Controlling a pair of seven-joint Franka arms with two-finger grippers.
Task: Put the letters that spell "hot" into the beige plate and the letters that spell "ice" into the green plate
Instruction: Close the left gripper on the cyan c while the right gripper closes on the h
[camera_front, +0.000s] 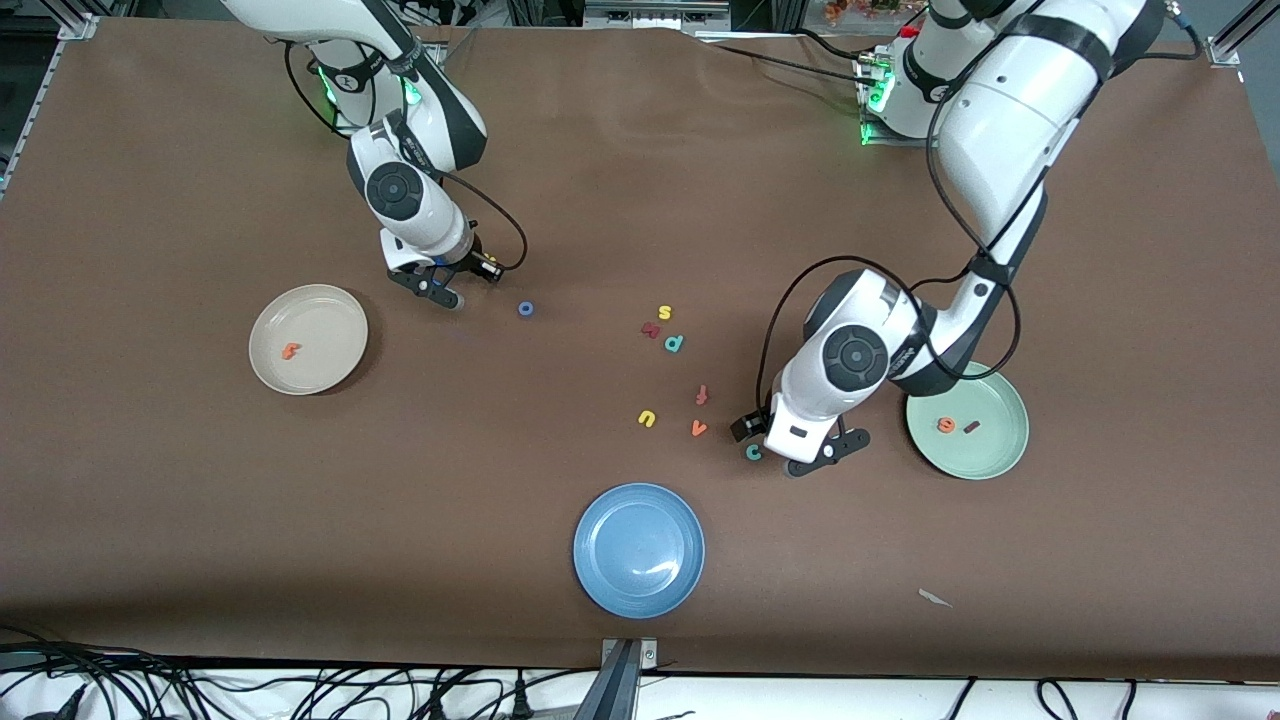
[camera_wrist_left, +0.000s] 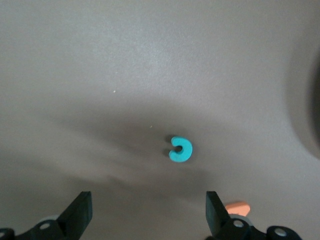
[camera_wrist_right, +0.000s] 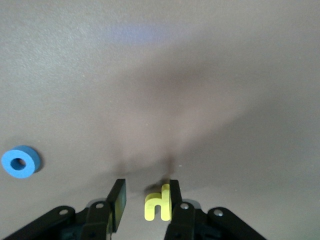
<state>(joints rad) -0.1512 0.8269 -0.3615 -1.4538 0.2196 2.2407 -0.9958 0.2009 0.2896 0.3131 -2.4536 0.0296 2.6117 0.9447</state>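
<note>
Teal c (camera_wrist_left: 180, 149) lies under released left end effector (camera_wrist_left: 149, 207); right end effector (camera_wrist_right: 146, 202) is partly open around yellow h (camera_wrist_right: 157, 204).

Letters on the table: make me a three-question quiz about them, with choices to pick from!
1. Where is the yellow h? A in the blue plate; B between the right gripper's fingers; C in the beige plate.
2. How many letters lie in the green plate? A none; B two; C four.
3. The left gripper over the teal c is: A open; B shut on the c; C holding a plate.
Answers: B, the h sits between its fingers; B, an orange e and a dark red i lie there; A, its fingers stand wide apart and the c lies on the table.
</note>
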